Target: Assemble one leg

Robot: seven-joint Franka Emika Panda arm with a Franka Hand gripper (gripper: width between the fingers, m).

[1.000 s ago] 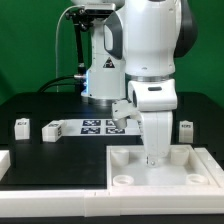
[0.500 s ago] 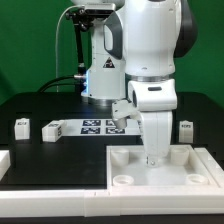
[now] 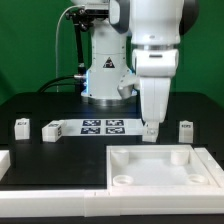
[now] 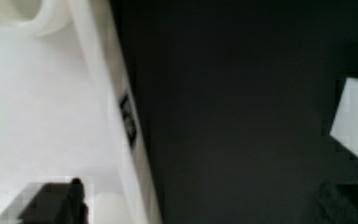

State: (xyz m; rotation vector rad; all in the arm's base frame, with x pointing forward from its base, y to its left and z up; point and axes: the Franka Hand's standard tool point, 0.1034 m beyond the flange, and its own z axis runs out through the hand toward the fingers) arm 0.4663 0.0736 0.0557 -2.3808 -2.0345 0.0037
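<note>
My gripper hangs just behind the far edge of the wide white panel. In the wrist view the gripper is open and holds nothing. One dark fingertip is over the panel's rim and the other is over black table. Three small white legs with tags stand on the table: two at the exterior view's left and one at its right. A small white piece shows right under the fingertips; I cannot tell whether it is a leg.
The marker board lies flat behind the panel, left of the gripper. The robot's base stands at the back. A white rim shows at the exterior view's left edge. A blurred white block lies off to one side in the wrist view.
The gripper has risen off the middle of the panel's far side and moved back, to hang behind the panel's far edge. The legs and the panel have not moved.
</note>
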